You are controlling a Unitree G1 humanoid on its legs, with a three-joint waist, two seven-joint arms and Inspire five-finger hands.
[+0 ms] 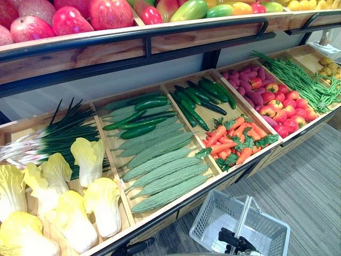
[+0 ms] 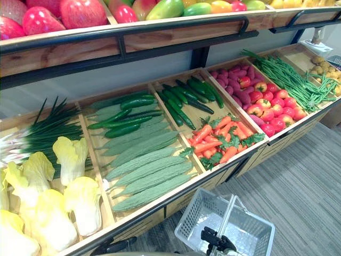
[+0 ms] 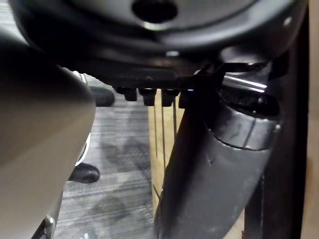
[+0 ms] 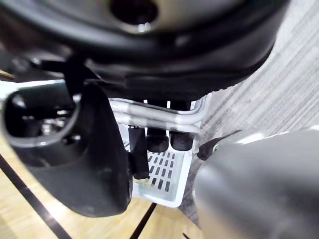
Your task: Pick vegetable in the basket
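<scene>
No text, number, brand or sign can be read here. The wooden front of the upper shelf [image 1: 106, 50] is plain board, and the grey basket [image 1: 210, 221] shows bare mesh. A small white piece [image 1: 326, 49] sits at the far right end of the lower shelf — too small to tell whether it carries any print.

A wooden produce shelf [image 2: 101, 176] crosses the frame: napa cabbages [image 2: 69, 208] lower left, ridged bitter gourds [image 2: 149, 170] at centre, carrots [image 2: 221, 136] right of them, and small apples and green beans [image 2: 290, 80] upper right. At the bottom edge, the right hand [image 2: 214, 241] clasps a grey basket [image 2: 258, 232] by its handle.
</scene>
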